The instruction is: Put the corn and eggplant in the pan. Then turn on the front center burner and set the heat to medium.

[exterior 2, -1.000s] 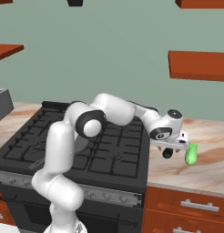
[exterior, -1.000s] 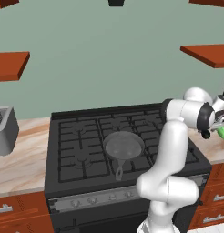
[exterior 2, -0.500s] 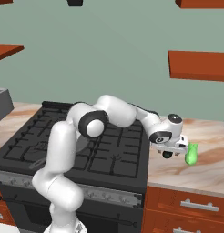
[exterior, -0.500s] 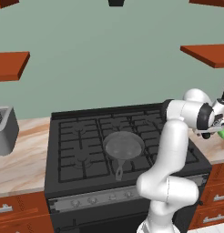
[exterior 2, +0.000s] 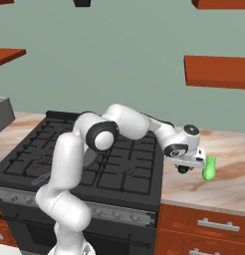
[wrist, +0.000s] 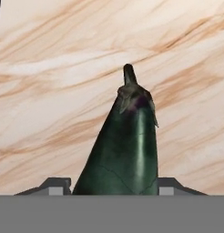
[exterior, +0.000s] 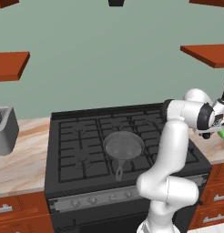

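Closed on the eggplant: gripper fingertips pressed against both its flanks, stem pointing away over the marble counter. Sunk a touch lower than a second ago, beside an unmoved corn lying on the counter just right of the hand. One eggplant, one corn, one pan, empty on the stove's front centre grate. Arm stretched far right, elbow bent over the stove, wrist turned down.

Tool w/ eggplant still on counter
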{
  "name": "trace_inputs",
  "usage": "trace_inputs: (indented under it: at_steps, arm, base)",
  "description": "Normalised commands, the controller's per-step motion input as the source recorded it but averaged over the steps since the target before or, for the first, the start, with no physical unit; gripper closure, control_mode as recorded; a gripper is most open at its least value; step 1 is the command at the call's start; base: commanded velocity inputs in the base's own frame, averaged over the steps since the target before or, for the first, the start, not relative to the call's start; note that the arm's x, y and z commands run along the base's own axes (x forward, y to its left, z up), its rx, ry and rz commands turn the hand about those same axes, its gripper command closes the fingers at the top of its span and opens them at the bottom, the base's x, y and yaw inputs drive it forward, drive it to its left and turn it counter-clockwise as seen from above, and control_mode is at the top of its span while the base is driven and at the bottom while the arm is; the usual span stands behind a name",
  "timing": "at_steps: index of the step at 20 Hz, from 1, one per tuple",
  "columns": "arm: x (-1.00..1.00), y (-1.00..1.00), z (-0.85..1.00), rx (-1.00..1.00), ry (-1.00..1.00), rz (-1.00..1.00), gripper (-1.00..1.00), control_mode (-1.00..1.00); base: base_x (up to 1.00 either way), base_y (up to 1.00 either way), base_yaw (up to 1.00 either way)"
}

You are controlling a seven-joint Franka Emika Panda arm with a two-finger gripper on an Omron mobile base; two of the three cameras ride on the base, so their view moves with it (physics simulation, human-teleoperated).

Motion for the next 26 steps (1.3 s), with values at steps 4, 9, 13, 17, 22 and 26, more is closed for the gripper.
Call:
trace_inputs:
  at_steps: [4, 9, 13, 17, 22, 26]
  arm:
    - [-0.33, 0.01, 0.02, 0.00, 0.00, 0.01, 1.00, -1.00]
    - [-0.55, 0.15, 0.31, 0.00, -0.03, 0.05, 1.00, -1.00]
    - [-0.43, 0.26, 0.58, 0.00, 0.00, 0.08, 1.00, -1.00]
    - [-0.39, 0.37, 0.47, 0.00, 0.00, 0.07, 1.00, -1.00]
    - [-0.33, 0.54, 0.31, 0.00, 0.00, 0.05, 1.00, -1.00]
    - [-0.22, 0.82, 0.20, 0.00, 0.00, 0.02, 1.00, -1.00]
  base:
    - [0.00, 0.00, 0.00]
    - [0.00, 0.00, 0.00]
    - [0.00, 0.00, 0.00]
    - [0.00, 0.00, 0.00]
    - [0.00, 0.00, 0.00]
    - [0.00, 0.00, 0.00]
